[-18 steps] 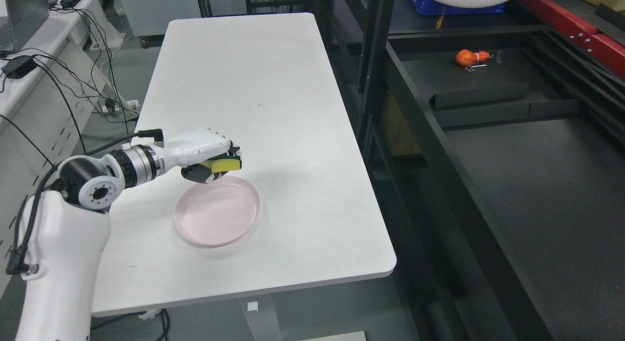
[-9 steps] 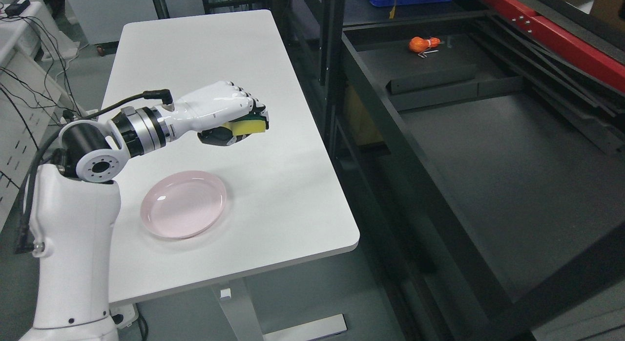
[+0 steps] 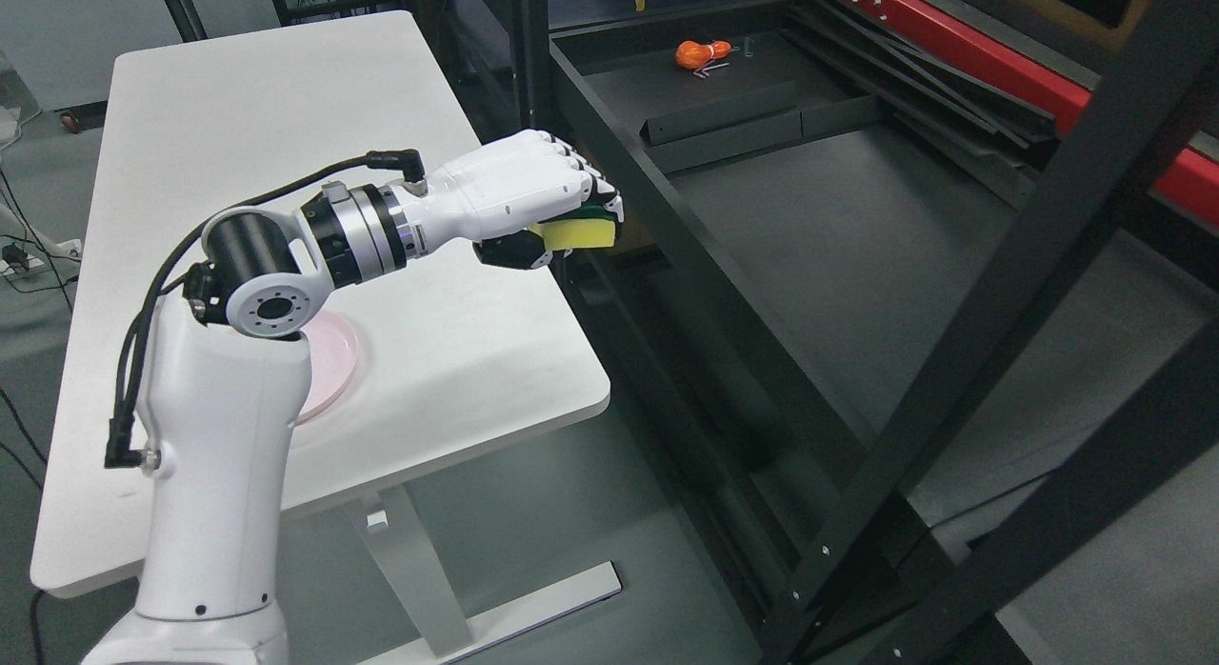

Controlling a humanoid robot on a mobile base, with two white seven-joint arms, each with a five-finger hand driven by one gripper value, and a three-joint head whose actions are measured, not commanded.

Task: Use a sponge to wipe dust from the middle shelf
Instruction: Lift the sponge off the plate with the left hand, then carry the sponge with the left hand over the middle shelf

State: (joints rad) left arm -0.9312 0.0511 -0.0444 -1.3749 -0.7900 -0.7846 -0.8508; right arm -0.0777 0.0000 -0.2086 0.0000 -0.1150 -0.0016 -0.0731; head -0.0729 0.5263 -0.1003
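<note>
The shelf [image 3: 857,227] runs long, from near right to far left, and lies right of my left hand [image 3: 533,193]. The hand hangs over the table [image 3: 238,131] edge, just short of the shelf's front rail, fingers curled tight around the sponge [image 3: 576,233], its yellow face pointing down and toward me. I'd reach rightward next.

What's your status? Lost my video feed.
Left hand shut on yellow-green sponge. Sponge at black shelf edge, not touching. Right hand unseen. Nothing blocking.
</note>
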